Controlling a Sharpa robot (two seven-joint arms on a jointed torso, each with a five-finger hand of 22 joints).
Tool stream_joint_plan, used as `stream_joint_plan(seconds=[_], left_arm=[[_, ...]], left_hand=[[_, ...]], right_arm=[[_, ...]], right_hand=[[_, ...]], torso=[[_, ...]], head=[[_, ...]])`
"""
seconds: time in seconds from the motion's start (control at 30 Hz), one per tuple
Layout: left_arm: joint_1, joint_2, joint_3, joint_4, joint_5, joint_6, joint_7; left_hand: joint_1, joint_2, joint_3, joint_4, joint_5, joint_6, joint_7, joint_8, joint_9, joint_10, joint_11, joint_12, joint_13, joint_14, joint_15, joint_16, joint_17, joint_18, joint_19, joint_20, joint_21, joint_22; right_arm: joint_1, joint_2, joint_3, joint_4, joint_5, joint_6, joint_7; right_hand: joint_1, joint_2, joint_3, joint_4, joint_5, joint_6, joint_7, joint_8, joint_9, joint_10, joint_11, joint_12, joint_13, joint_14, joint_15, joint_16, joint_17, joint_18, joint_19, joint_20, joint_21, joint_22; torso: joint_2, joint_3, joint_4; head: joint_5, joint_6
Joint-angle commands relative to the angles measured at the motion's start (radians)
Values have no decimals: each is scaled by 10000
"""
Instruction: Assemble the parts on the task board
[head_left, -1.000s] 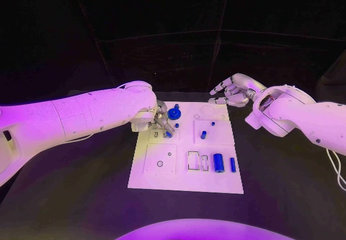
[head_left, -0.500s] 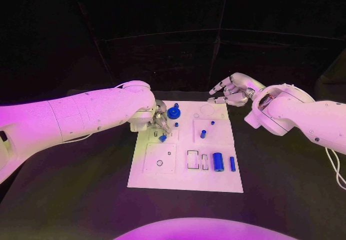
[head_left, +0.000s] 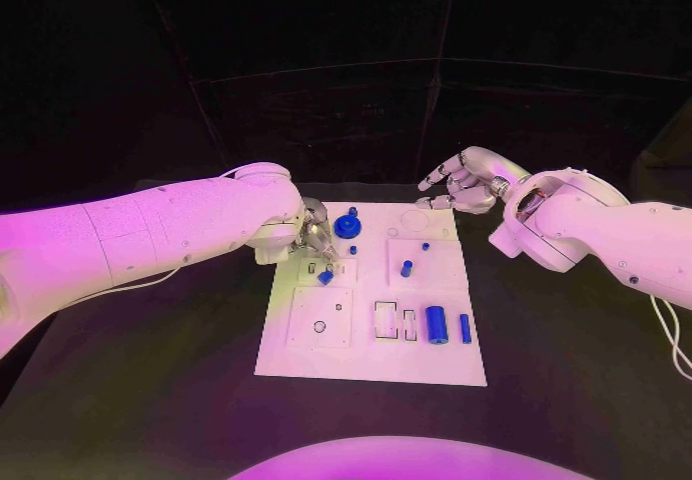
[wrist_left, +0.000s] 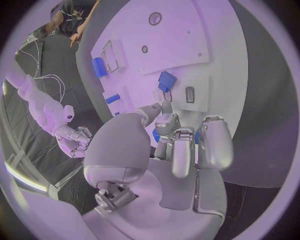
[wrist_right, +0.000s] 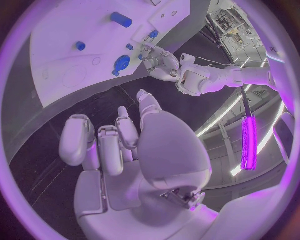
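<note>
You are seating the small blue block (head_left: 326, 277) just below the left hand (head_left: 313, 243) fingertips, whether pinched I cannot tell; press it into its slot.

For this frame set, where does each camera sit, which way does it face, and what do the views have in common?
Head view: on the robot's head, looking down at the black table and the task board; both white arms enter, left hand at the board's far left part, right hand past its far edge.
Left wrist view: behind the left hand, facing the board.
Right wrist view: behind the right hand, facing the board and the left hand.
All three show the board and the left hand.
</note>
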Motion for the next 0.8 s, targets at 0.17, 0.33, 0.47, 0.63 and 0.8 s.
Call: stream_joint_plan(seconds=[0.17, 0.33, 0.47, 0.63, 0.8], left_arm=[[8, -776, 1, 400, 1213, -1712, 1694], [3, -1653, -8, 839, 3416, -2818, 3571], [-51, -2167, -37, 1110, 5169, -3461, 4971], [-138, -2641, -242, 1369, 7326, -3899, 6743], [-266, -2965, -337, 1563, 8563, -3913, 8015]], left_hand=[[-424, -63, -644, 147, -45, -589, 337, -475, -289, -1608, 313, -2162, -2522, 990, 290, -112, 2422, 240, -663, 184, -937, -1418], [-110, 90, -1030, 10, -19, -973, 686, -975, -829, -2361, 627, -3330, -3673, 385, 577, -1385, 748, 697, -1798, 473, -2828, -3942], [149, 229, -1149, -72, 0, -1049, 762, -1090, -1073, -2467, 703, -3567, -4027, 119, 635, -1940, 85, 867, -2200, 538, -3667, -4960], [515, 399, -1183, -212, 10, -1159, 868, -1178, -1348, -2731, 811, -3931, -4518, -541, 733, -3141, -1291, 1062, -2864, 631, -4916, -6345], [605, 429, -1339, -237, 1, -1207, 942, -1217, -1560, -2807, 872, -4043, -4835, -912, 813, -3766, -2001, 1067, -2958, 707, -5296, -6584]], right_arm=[[19, 189, 2, 292, -1365, 486, 343], [14, 629, -5, 503, -3558, 1031, 253], [3, 1221, -17, 399, -5163, 1482, 105], [-39, 1928, -236, 66, -6394, 1815, -18], [-170, 2636, -442, -389, -7027, 2032, -18]], right_hand=[[632, 158, 270, -459, -648, 412, -81, 218, 17, 141, -90, 132, 87, 701, -148, 23, 1099, 150, -8, -99, -42, 46], [865, 169, 442, -682, -994, 707, -133, 195, -16, 259, -138, 274, 212, 744, -190, 113, 1272, 118, 79, -132, 32, 206], [961, 161, 548, -796, -1175, 780, -153, 102, -52, 320, -155, 352, 281, 762, -202, 151, 1344, 107, 108, -135, 59, 258], [982, 133, 613, -863, -1282, 751, -193, -17, -82, 334, -183, 374, 299, 766, -220, 160, 1363, 108, 111, -144, 64, 263], [957, 95, 687, -927, -1361, 615, -197, -213, -104, 306, -189, 343, 271, 768, -228, 165, 1376, 116, 91, -158, 46, 221]], torso=[[-18, 3, 2], [-1, 0, 25], [-3, -22, 40], [17, -54, 54], [28, -77, 61]], head=[[9, 24], [-11, 33], [23, 47], [40, 79], [76, 110]])
